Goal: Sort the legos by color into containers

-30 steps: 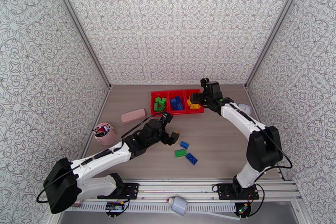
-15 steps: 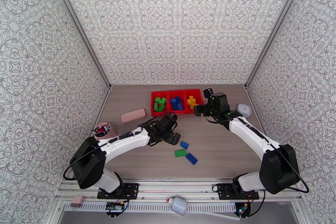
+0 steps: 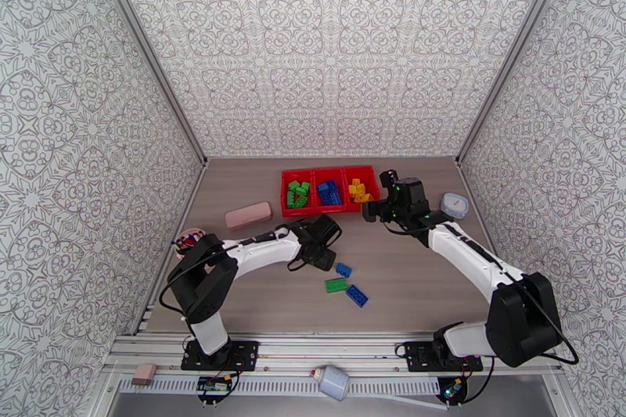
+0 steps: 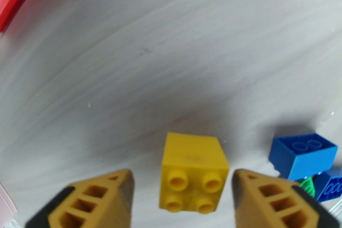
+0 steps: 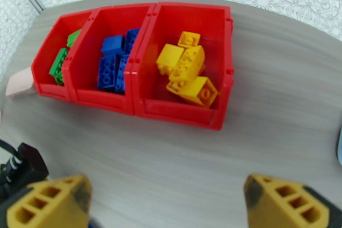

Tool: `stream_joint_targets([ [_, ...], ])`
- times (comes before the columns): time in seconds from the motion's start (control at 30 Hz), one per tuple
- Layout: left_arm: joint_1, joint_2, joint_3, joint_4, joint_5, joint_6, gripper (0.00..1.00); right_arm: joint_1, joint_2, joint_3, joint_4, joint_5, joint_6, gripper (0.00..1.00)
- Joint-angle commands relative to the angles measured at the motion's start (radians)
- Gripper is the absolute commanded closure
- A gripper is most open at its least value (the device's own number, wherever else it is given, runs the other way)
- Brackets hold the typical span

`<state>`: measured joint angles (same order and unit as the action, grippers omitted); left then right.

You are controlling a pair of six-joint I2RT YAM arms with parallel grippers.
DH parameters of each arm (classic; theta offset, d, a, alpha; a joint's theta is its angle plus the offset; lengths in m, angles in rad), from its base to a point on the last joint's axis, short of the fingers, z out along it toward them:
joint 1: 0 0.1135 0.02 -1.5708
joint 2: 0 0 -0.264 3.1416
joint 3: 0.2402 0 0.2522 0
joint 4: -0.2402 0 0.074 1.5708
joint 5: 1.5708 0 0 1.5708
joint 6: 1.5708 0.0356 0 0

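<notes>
yellow lego: 2x2, studs toward the lens, lower centre of the left wrist frame, lying on the table; left gripper spread wide, one finger each side of it, clear gaps, gripping nothing; blue lego at lower right, more blue and a green sliver behind it cut by the frame edge; containers across the upper half of the right wrist frame: green left, blue middle, yellow right; left bin's wall hides most of its greens; right gripper wide apart, empty, fingers cropped at the bottom edge; top view: left arm's head covers the yellow one
</notes>
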<state>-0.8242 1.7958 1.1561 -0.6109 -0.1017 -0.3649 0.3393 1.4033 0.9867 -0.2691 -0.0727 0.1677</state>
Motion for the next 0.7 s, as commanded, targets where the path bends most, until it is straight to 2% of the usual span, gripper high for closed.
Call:
stream_joint_targets([
  [0.0,0.010,0.013,0.034,-0.016,0.020,0.006,0.48,0.000,-0.028,-0.023,0.005,0.008,0.012,0.02],
  [0.37,0.009,-0.006,0.031,-0.014,0.022,-0.009,0.68,-0.001,-0.063,-0.028,-0.005,0.008,0.013,0.02],
  [0.67,0.010,-0.116,0.000,0.099,-0.036,-0.002,0.70,0.000,-0.140,-0.047,-0.019,-0.022,0.019,0.03],
])
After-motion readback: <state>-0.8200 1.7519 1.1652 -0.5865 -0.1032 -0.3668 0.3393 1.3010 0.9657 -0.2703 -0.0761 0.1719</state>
